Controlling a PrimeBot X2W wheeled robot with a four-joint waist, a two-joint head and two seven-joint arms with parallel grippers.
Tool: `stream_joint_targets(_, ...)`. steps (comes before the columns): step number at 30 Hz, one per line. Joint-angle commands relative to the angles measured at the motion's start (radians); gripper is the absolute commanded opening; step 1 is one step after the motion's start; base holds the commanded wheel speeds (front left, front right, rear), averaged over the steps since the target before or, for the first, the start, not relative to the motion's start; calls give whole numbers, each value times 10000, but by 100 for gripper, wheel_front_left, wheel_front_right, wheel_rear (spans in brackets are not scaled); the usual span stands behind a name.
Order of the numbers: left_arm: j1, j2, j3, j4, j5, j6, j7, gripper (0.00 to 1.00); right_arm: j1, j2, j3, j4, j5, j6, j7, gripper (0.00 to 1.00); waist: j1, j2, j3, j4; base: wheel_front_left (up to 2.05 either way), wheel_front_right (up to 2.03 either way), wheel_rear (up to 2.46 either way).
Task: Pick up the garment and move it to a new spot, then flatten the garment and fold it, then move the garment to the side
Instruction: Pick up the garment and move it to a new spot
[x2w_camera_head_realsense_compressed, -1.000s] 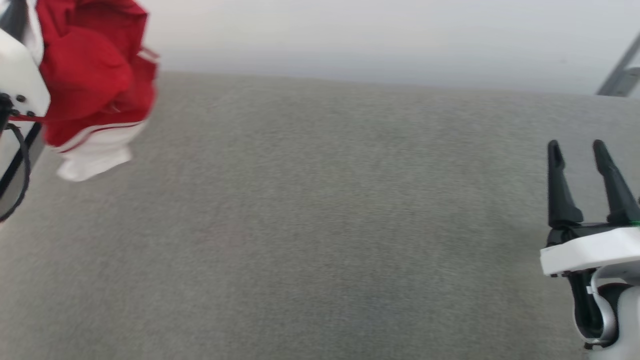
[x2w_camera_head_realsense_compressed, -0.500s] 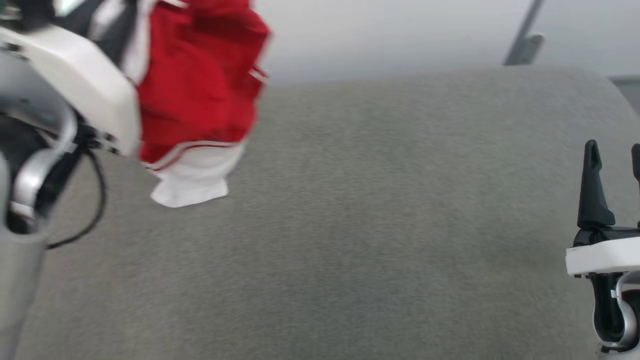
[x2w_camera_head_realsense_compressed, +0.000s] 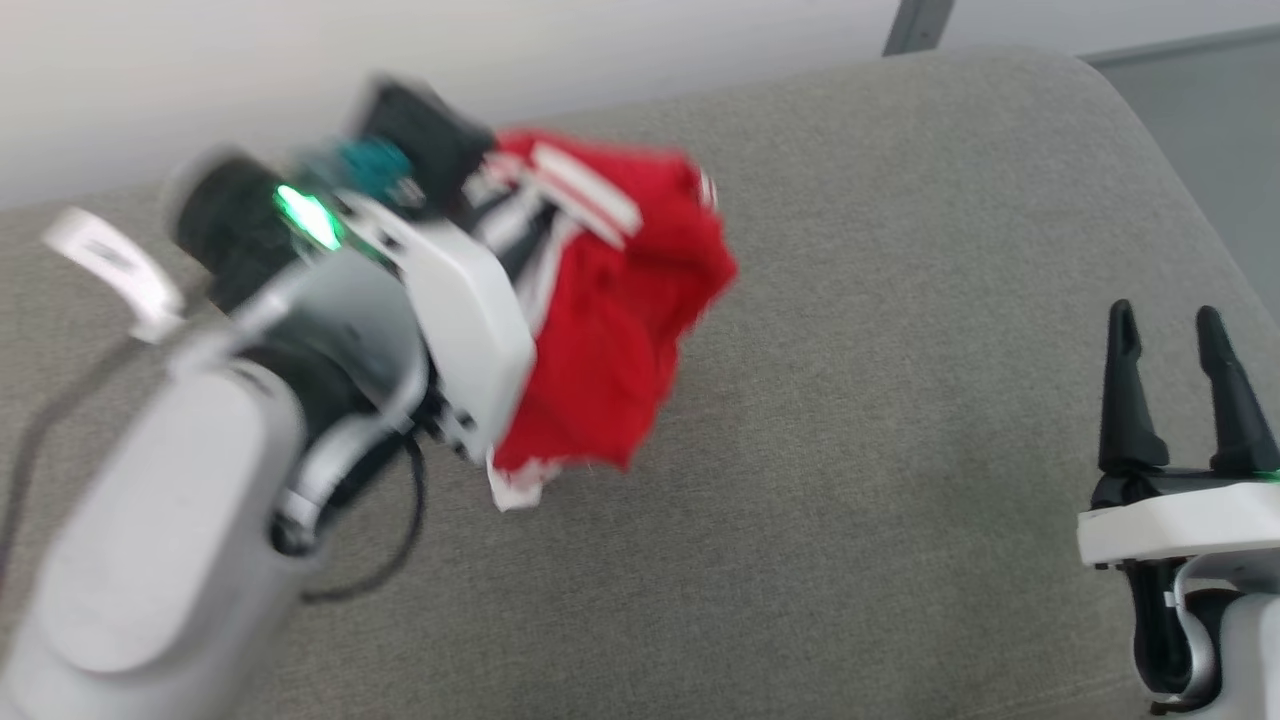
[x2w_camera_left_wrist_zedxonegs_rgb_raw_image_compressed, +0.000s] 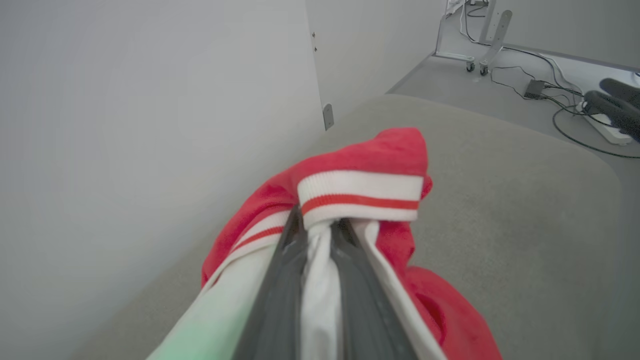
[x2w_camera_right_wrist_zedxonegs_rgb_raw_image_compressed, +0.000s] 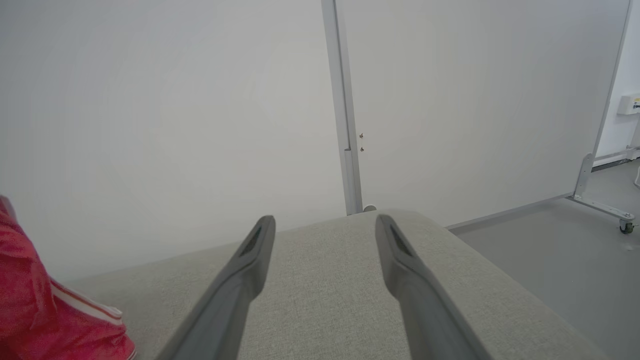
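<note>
Noted left gripper (x2w_camera_left_wrist_zedxonegs_rgb_raw_image_compressed: 320, 222) pinched tight on garment (x2w_camera_left_wrist_zedxonegs_rgb_raw_image_compressed: 360, 192), red bulk bunched past its tips; right gripper (x2w_camera_right_wrist_zedxonegs_rgb_raw_image_compressed: 325, 225) spread wide, empty.

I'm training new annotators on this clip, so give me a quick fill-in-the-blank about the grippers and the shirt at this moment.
The left gripper is shut on the ____.
The right gripper holds nothing; its jaws stand ____.
The band beyond the left gripper's fingertips is white with one ____ stripe.
Missing words: garment; open; red.
</note>
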Motion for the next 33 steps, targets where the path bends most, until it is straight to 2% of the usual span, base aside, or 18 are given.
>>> stream_joint_targets(1,279,-46,-133,177,-67,-63,0,0,-96,35,55,69,91,-3,-91,100,0,0,97,-106,0,0,0)
stream_joint_targets(8,1467,-443,-882,2389,-495,-309,-318,0,-315,34,568,654,257,-3,-347,100,0,0,206,-154,0,0,0)
stream_joint_targets(15,1807,-744,-1330,4773,-565,-547,-693,0,-547,33,875,891,240,-3,-421,100,0,0,193,-91,0,0,0)
stream_joint_targets(20,1744,-942,-1590,5926,-586,-699,-953,0,-591,32,935,1022,195,-3,-468,100,0,0,138,-27,0,0,0)
stream_joint_targets(21,1697,-1012,-1655,6168,-605,-725,-1049,4,-590,32,932,1033,188,-3,-471,100,0,0,112,3,0,0,0)
stream_joint_targets(22,1693,-1089,-1666,6426,-716,-761,-1105,38,-592,32,944,1049,175,-3,-465,100,0,0,84,31,0,0,0)
stream_joint_targets(23,1651,-1134,-1697,6612,-733,-776,-1193,56,-594,32,967,1059,167,-3,-457,100,0,0,52,61,0,0,0)
stream_joint_targets(24,1575,-1170,-1689,6764,-776,-786,-1323,100,-591,32,978,1064,160,-3,-442,100,0,0,18,98,0,0,0)
stream_joint_targets(29,1204,-1253,-1513,6973,-1085,-864,-2044,100,-518,-88,1049,1050,234,-3,-339,100,0,0,-226,319,0,0,0)
stream_joint_targets(33,1195,-1039,-1403,6599,-1187,-918,-2840,100,-439,-244,1051,1095,340,-3,-316,100,0,0,-474,516,0,0,0)
